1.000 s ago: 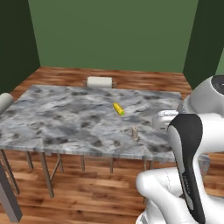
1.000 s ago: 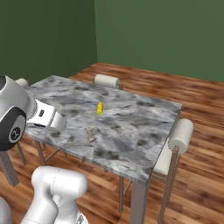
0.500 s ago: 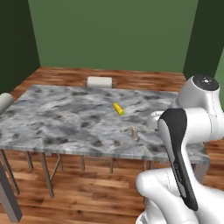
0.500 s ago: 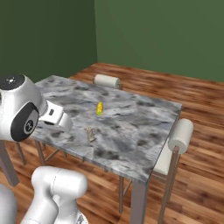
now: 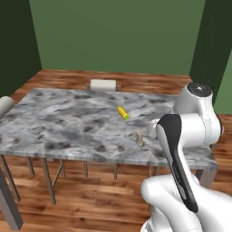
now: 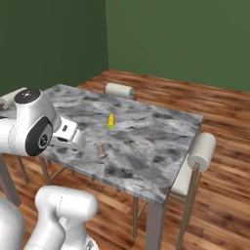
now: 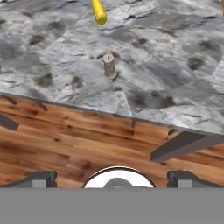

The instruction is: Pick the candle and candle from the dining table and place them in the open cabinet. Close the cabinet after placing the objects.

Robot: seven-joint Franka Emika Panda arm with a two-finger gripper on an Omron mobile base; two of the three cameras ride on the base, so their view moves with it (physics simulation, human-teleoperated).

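Green walls and plank floor surround the dining table (image 7: 175, 65). Off its near edge, the pincer (image 7: 112, 178) hangs with jaws spread wide, holding nothing. Ahead of it stands a candle (image 7: 109, 66), with the corn cob (image 7: 99, 12) farther beyond. Approach is under way; next, advance and straddle that candle.

Lighting: even, soft, moderately bright, no visible source. Green walls (image 5: 113, 36) dim toward the 9 o'clock corner in both base views. Shadows: faint beneath the table (image 5: 68, 122) on the floor (image 6: 219, 195); small soft shadow at the candle (image 7: 109, 65) base. Glare: mild sheen on the arm (image 5: 195, 113). Sharpness: rendered, slightly soft throughout, coarse marble texture in hand view. No edge distortion.
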